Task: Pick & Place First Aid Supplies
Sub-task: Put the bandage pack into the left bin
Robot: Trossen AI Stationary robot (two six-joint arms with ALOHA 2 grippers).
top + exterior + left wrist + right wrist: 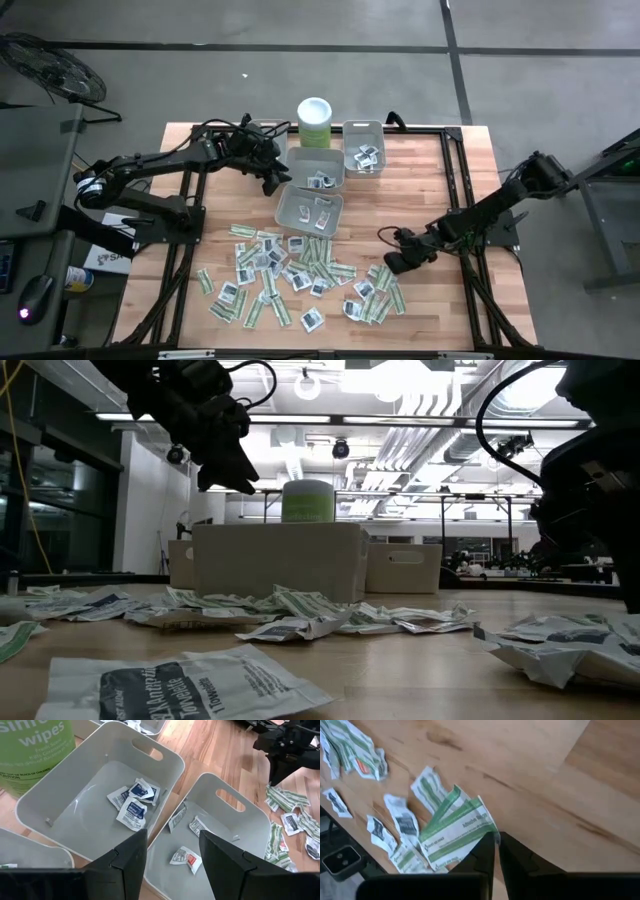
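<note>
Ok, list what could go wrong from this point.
1. The right gripper has closed at the edge of a green-striped packet that overlaps others, so it may slip free or drag neighbours along.
2. The left gripper hangs open over the border of two grey bins, so anything dropped from there could land in the wrong one.

**What the views are not showing**

The wipes canister (37, 750) is running off the left wrist picture's edge, its label cut short. The print on the scattered packets (290, 270) is staying too small to read from above. In the low view, the front bin (280, 560) is hiding its own contents and most of the canister.
</note>
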